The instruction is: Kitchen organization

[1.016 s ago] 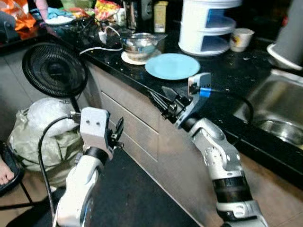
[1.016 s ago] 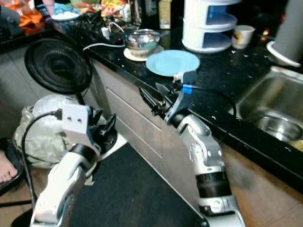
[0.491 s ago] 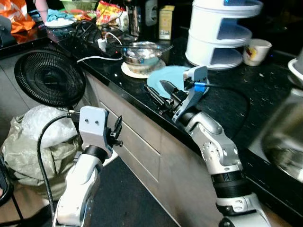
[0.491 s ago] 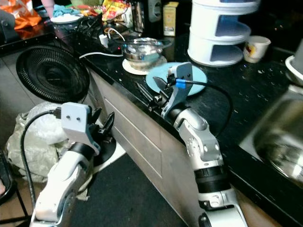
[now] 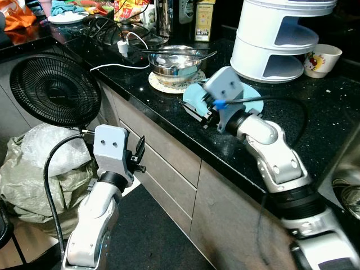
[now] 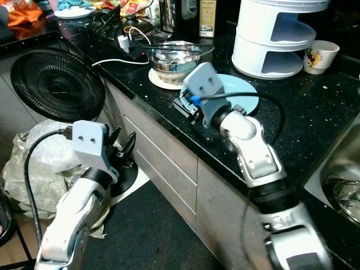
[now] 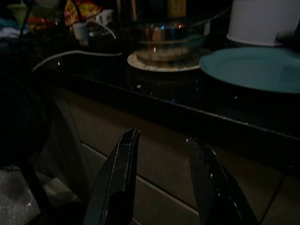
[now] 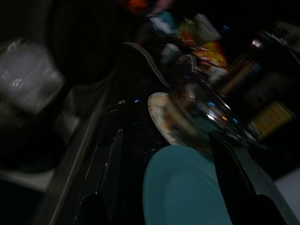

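Note:
A light blue plate (image 6: 241,92) lies flat on the black counter (image 5: 169,107), close to its front edge. My right gripper (image 5: 197,114) reaches over the counter edge at the plate's near left rim. In the right wrist view its fingers (image 8: 105,173) stand wide apart, open, with the plate (image 8: 187,187) lying between and ahead of them. I cannot tell whether they touch it. My left gripper (image 5: 138,156) hangs open just above counter height, in front of the cabinet drawers (image 5: 163,163), holding nothing. The left wrist view looks past its fingers (image 7: 119,173) at the counter front and the plate (image 7: 253,68).
A steel bowl (image 5: 177,59) with a utensil sits on a round mat behind the plate. A white tiered rack (image 5: 281,39) and a cup (image 5: 322,59) stand further back. A black fan (image 5: 53,90) and a stuffed bag (image 5: 34,163) stand on the floor at left. A sink (image 6: 343,180) lies at right.
The camera has shifted. My right gripper has moved forward over the counter, up to the plate's near rim. The left arm has kept its pose.

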`<state>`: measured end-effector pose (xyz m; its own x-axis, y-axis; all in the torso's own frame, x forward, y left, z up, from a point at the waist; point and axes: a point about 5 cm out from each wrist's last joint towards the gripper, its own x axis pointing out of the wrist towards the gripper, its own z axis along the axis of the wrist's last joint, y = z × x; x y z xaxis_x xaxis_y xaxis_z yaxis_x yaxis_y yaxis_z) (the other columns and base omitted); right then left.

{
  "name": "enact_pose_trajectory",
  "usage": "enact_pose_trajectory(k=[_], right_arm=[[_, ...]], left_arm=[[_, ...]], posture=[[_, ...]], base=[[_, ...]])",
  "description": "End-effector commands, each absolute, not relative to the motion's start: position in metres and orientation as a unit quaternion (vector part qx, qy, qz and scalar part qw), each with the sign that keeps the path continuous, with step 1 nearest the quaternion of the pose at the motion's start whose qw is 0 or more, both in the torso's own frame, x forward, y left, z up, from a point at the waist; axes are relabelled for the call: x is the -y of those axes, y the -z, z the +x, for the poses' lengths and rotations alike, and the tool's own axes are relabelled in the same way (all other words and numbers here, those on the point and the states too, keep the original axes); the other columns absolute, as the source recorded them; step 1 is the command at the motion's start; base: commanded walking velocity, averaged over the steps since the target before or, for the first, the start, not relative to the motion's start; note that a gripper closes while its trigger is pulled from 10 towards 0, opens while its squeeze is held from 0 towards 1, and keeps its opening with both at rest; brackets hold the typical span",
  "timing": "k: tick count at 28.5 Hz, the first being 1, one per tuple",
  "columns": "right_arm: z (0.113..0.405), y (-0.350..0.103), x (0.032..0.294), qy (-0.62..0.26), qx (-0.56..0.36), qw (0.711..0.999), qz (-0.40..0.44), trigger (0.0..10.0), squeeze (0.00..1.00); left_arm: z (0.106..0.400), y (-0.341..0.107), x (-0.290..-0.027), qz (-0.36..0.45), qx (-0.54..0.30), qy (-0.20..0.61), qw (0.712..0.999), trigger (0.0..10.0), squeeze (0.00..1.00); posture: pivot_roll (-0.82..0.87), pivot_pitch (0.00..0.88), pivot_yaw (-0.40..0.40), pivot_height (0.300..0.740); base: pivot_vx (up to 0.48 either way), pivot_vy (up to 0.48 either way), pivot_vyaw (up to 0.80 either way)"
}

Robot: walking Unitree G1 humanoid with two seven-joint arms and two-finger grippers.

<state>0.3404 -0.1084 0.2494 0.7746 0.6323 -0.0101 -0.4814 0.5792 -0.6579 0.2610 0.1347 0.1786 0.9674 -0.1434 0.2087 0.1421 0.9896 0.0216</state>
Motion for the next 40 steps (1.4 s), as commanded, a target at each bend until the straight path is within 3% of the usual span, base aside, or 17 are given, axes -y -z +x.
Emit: enact_pose_trajectory(k=[1, 6, 11, 15, 19, 27, 40], right_arm=[[0.336, -0.254, 0.1, -0.337, 0.123, 0.86, -0.362, 10.0, 0.0], [0.333, -0.249, 0.096, -0.347, 0.094, 0.834, -0.418, 10.0, 0.0], [0.336, -0.232, 0.08, -0.329, 0.046, 0.851, -0.408, 10.0, 0.0], [0.347, -0.21, 0.088, -0.289, -0.028, 0.838, -0.461, 10.0, 0.0], [0.356, -0.205, 0.102, -0.243, -0.066, 0.848, -0.467, 10.0, 0.0], [0.371, -0.214, 0.106, -0.175, -0.058, 0.858, -0.479, 10.0, 0.0], [0.373, -0.212, 0.082, -0.212, -0.043, 0.815, -0.537, 10.0, 0.0]], left_arm=[[0.261, -0.178, -0.134, 0.004, 0.105, 0.074, 0.992, 10.0, 0.0], [0.262, -0.178, -0.132, 0.004, 0.104, 0.078, 0.992, 10.0, 0.0], [0.263, -0.178, -0.132, 0.006, 0.104, 0.076, 0.992, 10.0, 0.0], [0.263, -0.177, -0.132, 0.006, 0.104, 0.076, 0.992, 10.0, 0.0], [0.262, -0.178, -0.132, 0.007, 0.104, 0.076, 0.992, 10.0, 0.0], [0.261, -0.179, -0.13, 0.009, 0.106, 0.077, 0.991, 10.0, 0.0], [0.262, -0.178, -0.127, 0.008, 0.104, 0.08, 0.991, 10.0, 0.0]], posture=[[0.06, 0.0, 0.012, 0.74], [0.06, 0.0, 0.014, 0.74], [0.06, 0.0, 0.01, 0.74], [0.07, 0.0, 0.006, 0.74], [0.07, 0.0, 0.003, 0.74], [0.07, 0.0, -0.003, 0.74], [0.07, 0.0, -0.013, 0.74]], base=[[0.0, 0.0, 0.0], [0.0, 0.0, 0.0], [0.0, 0.0, 0.0], [0.0, 0.0, 0.0], [0.0, 0.0, 0.0], [0.0, 0.0, 0.0], [0.0, 0.0, 0.0]])
